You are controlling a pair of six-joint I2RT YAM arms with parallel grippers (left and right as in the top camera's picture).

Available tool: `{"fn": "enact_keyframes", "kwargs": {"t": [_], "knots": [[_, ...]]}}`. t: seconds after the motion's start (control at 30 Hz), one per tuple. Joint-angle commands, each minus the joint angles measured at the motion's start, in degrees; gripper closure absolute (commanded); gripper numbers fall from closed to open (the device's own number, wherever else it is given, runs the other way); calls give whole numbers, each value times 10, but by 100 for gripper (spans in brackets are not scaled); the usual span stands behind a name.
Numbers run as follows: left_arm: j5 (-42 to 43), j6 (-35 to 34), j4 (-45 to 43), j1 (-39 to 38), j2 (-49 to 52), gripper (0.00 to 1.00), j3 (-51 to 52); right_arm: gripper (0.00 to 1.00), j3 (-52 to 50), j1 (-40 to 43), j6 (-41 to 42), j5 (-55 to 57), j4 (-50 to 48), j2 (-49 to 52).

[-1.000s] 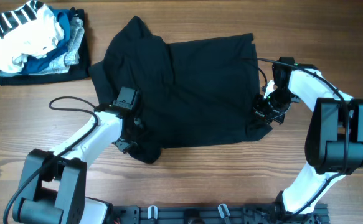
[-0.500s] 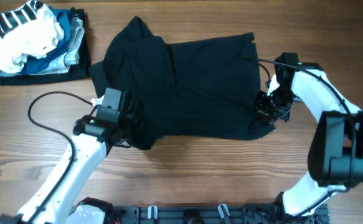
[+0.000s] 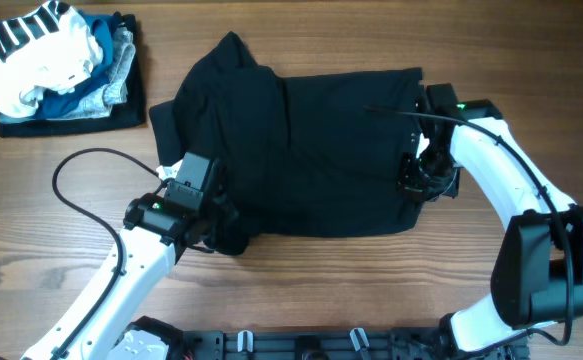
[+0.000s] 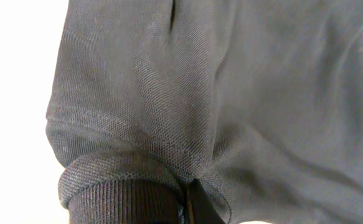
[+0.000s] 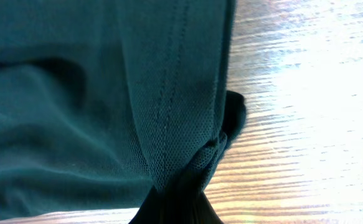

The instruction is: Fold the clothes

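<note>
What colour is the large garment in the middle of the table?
The garment is plain black, without print; the overhead view shows it best.

both arms reach inward from opposite sides; left gripper and right gripper hold jaws pinched closed on the clothes.

The left arm and right arm are built alike: smooth white shells over black joint blocks, each showing 1 small green light. A thin black cable trails from each wrist. The left pincer and right pincer are black.
</note>
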State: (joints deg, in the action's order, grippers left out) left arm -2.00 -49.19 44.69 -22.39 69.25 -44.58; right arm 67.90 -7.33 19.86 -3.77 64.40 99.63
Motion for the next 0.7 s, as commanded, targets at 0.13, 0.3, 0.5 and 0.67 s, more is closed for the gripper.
{"fn": "enact_keyframes", "kwargs": {"t": [0.13, 0.3, 0.5, 0.67], "knots": [[-118, 13, -47, -3, -9, 96, -9, 96, 0, -5, 27, 25, -29, -14], [-189, 40, -102, -2, -4, 96, -9, 96, 9, -2, 37, 25, -61, -14], [-185, 40, -120, 32, 25, 96, -9, 96, 34, 24, 41, 44, -63, -15], [-184, 40, -119, 43, 26, 96, -9, 96, 66, 34, 35, 54, -41, -18]]}}
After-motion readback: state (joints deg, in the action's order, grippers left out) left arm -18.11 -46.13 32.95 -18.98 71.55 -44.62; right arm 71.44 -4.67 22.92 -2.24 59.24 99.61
